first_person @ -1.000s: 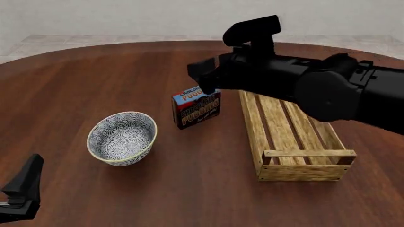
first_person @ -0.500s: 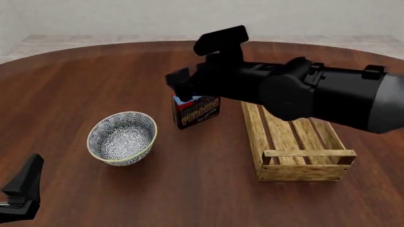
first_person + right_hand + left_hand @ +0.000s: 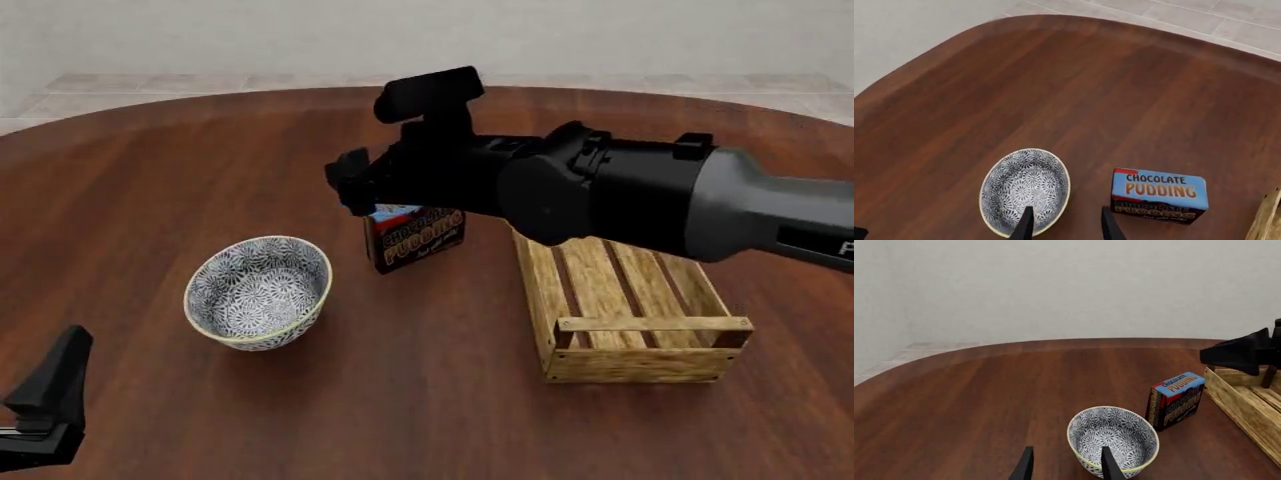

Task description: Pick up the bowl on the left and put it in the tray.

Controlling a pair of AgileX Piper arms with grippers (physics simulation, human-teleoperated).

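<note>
- One bowl [image 3: 258, 291] upright on worktop [image 3: 200, 180], left of pudding box [image 3: 414, 236], bare wood all around.
- One tray [image 3: 627, 295] right of box, clear of worktop edge.
- Right gripper [image 3: 350, 186] above box, jaws apart.
- Left gripper [image 3: 47, 405] at near-left corner, probably apart.

A blue chocolate pudding box [image 3: 414, 236] stands upright on the dark round wooden table [image 3: 200, 170].

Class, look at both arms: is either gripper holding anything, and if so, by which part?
Nothing is held. The bowl sits free on the table, and both the left gripper and right gripper have open, empty jaws.
</note>
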